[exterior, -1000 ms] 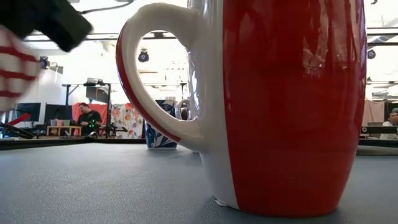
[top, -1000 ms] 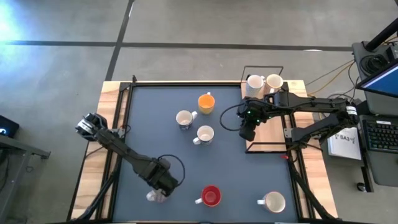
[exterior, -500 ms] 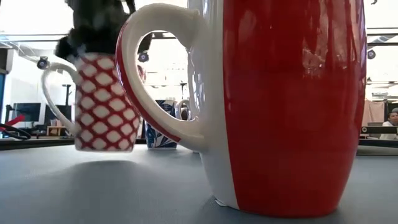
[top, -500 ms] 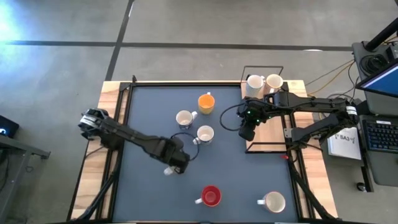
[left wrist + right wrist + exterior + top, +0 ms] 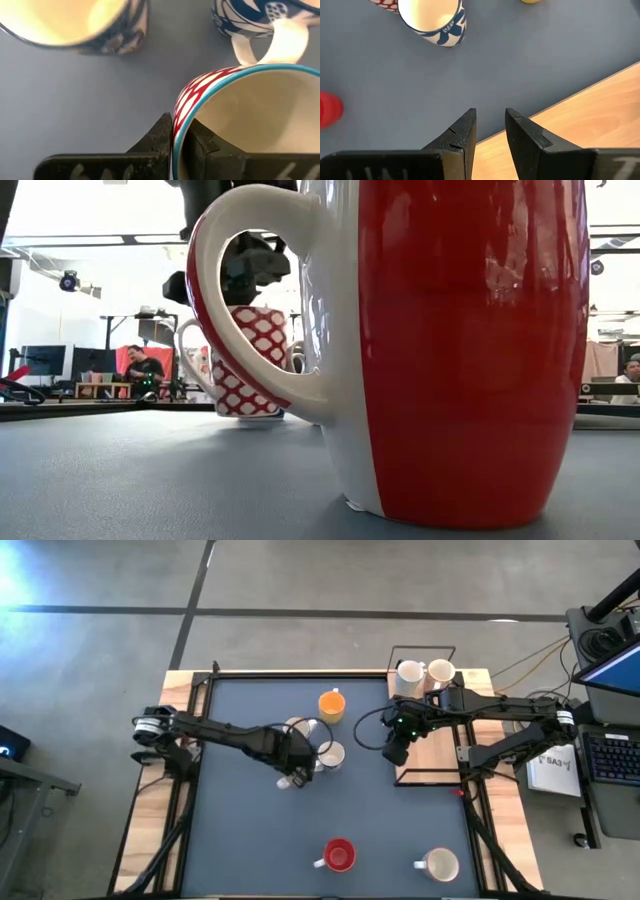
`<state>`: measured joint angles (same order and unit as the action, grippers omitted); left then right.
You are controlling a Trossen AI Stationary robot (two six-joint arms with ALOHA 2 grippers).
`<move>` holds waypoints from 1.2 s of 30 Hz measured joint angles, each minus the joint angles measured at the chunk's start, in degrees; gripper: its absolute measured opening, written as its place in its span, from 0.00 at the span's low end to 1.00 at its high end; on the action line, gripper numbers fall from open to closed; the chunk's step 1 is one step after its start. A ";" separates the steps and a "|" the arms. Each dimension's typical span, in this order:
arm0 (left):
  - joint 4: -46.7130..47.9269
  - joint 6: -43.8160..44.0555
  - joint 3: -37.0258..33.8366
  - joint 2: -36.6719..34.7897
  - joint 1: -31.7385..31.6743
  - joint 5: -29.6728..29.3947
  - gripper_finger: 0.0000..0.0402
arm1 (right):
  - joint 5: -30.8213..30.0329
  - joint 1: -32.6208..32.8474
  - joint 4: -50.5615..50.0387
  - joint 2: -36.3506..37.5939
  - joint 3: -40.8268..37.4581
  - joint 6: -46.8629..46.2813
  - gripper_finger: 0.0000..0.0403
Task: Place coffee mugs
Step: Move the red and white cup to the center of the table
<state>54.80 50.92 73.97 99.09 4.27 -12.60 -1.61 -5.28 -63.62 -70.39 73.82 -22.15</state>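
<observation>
— Surroundings? — The big red mug (image 5: 450, 350) blocks the low view; two white mugs (image 5: 328, 755) crowd my left tool (image 5: 181, 145).
— Item? — Red-and-white lattice mug (image 5: 240, 120), teal rim, clenched by the wall, mid-table (image 5: 240, 840). My right tool (image 5: 490, 131) stands parted, grasping nothing.

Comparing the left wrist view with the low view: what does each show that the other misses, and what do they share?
Only the left wrist view shows the left claw shut on the rim of the red-and-white patterned mug, one finger inside and one outside, plus its cream inside.

Only the low view shows the red mug filling the foreground, and a person in the room behind.

Both show the patterned mug.
</observation>
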 joint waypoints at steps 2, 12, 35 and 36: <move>-0.04 -0.69 -0.13 0.02 -0.73 0.03 0.03 | 0.00 0.00 0.09 0.00 0.00 -0.47 0.23; -0.86 -0.51 -1.61 0.31 -0.96 0.09 0.06 | -0.01 0.00 0.16 0.00 0.00 -2.05 0.21; 0.95 -1.37 -0.11 -4.92 -0.46 -0.44 0.23 | 0.00 0.00 4.80 -3.69 -0.13 -7.06 0.23; 1.45 -1.15 -0.11 -5.38 -0.46 -0.46 0.23 | 0.04 0.00 5.26 -4.56 -0.13 -7.34 0.23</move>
<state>56.24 49.78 73.87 93.71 3.81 -13.06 -1.56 -5.28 -58.36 -74.96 73.69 -29.48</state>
